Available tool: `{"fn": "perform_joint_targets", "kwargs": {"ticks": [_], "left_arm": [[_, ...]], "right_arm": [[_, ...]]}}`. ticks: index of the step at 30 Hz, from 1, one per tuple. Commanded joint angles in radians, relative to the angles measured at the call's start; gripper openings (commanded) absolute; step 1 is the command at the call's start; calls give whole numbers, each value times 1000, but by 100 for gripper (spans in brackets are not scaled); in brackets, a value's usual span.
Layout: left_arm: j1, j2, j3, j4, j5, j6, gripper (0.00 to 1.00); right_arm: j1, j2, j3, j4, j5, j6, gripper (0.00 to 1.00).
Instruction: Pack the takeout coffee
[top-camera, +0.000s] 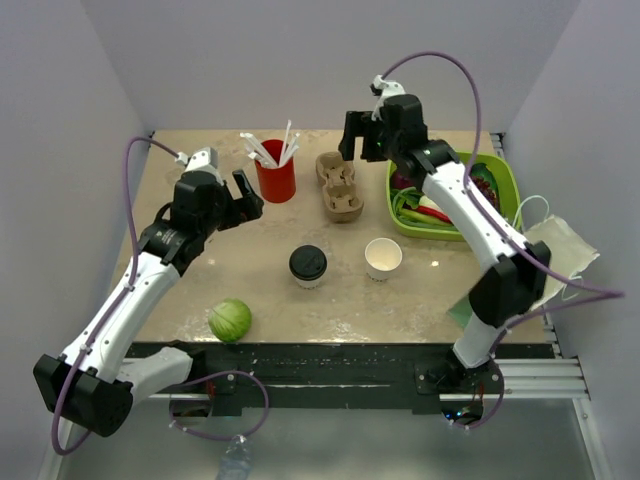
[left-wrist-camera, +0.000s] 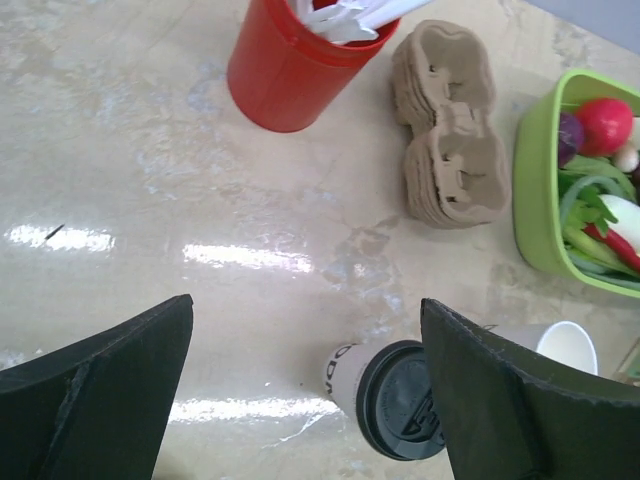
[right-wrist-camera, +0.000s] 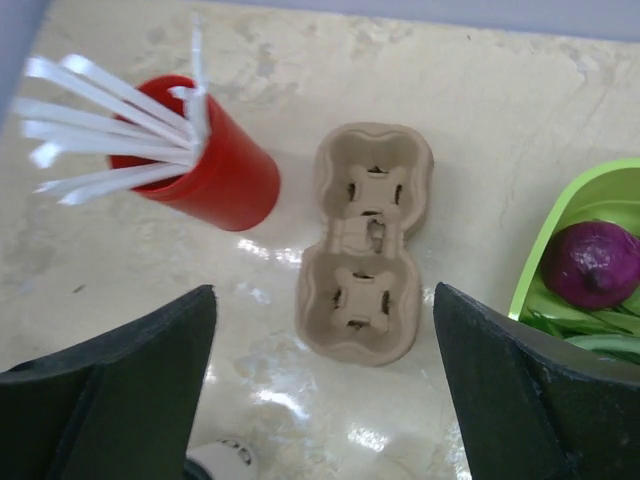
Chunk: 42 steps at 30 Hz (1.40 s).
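Top external view, left to right along the near part of the table: a green cabbage (top-camera: 230, 320), then the takeout coffee (top-camera: 308, 265) standing upright near the middle, then a lidless white cup (top-camera: 383, 258) just to its right, apart from it; behind them stand the red cup (top-camera: 276, 180) with straws and the pulp cup carrier (top-camera: 338, 187). By my judgement the coffee is light to moderately heavy depending on fill; its paper wall is thin and would dent under a hard pinch; the black lid could pop off if squeezed or pulled; best taken across the side wall below the lid rim, kept upright. Left gripper (top-camera: 245, 200) hangs above the table left of the red cup, jaws spread wide, holding nothing; its wrist view shows the coffee (left-wrist-camera: 395, 400) lying low between the fingers, nearer the right one, untouched. Right gripper (top-camera: 362, 145) hovers over the carrier (right-wrist-camera: 365, 240), jaws wide apart, empty, touching nothing.
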Motion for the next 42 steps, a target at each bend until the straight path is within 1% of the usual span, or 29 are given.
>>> {"fn": "perform_joint_targets", "kwargs": {"ticks": [1,2,3,4,5,6,8,11,13,14,15,19,27,28,31,32,33,35,40,42], "left_arm": [[-2,-15,19,-42,-91,2,100],[-1,-13,11,-33,-88,5,100],[-2,-6,4,-23,-83,3,100],[-2,-1,4,-22,-77,3,100],[-2,16,5,-24,-74,3,100],[-2,25,11,-30,-72,2,100],[-2,45,13,-33,-62,2,100],[-2,60,8,-27,-57,7,100],[-2,68,7,-25,-55,10,100],[-2,73,7,-24,-54,11,100],[-2,74,4,-21,-51,11,100],[-2,83,-3,-6,-45,13,100],[-2,99,-4,2,-35,14,100],[-2,102,-6,4,-35,14,100],[-2,103,-6,7,-37,14,100],[-2,105,-7,8,-37,16,100],[-2,105,-7,8,-37,16,100],[-2,105,-9,8,-38,16,100],[-2,102,-9,5,-40,17,99],[-1,100,-9,4,-40,17,100]], "right_arm": [[-7,243,214,-201,80,-69,84],[-7,277,279,-212,75,-71,82],[-10,314,304,-221,85,-68,80],[-10,340,324,-224,92,-60,75],[-10,396,363,-227,111,-49,73],[-10,418,382,-230,152,-40,71],[-8,461,419,-229,207,-13,63],[-10,513,422,-169,221,-12,56],[-8,552,431,-151,229,-16,55],[-10,564,451,-151,232,-16,52],[-10,578,460,-149,238,-19,48],[-10,630,489,-157,237,-11,47],[-8,671,508,-152,240,7,46],[-10,671,500,-145,237,6,42],[-10,673,492,-117,236,0,41],[-8,674,494,-115,238,1,36],[-10,673,492,-111,243,4,33],[-8,673,486,-103,243,4,30],[-11,694,518,-141,261,17,30],[-10,700,520,-152,273,24,32]]}}
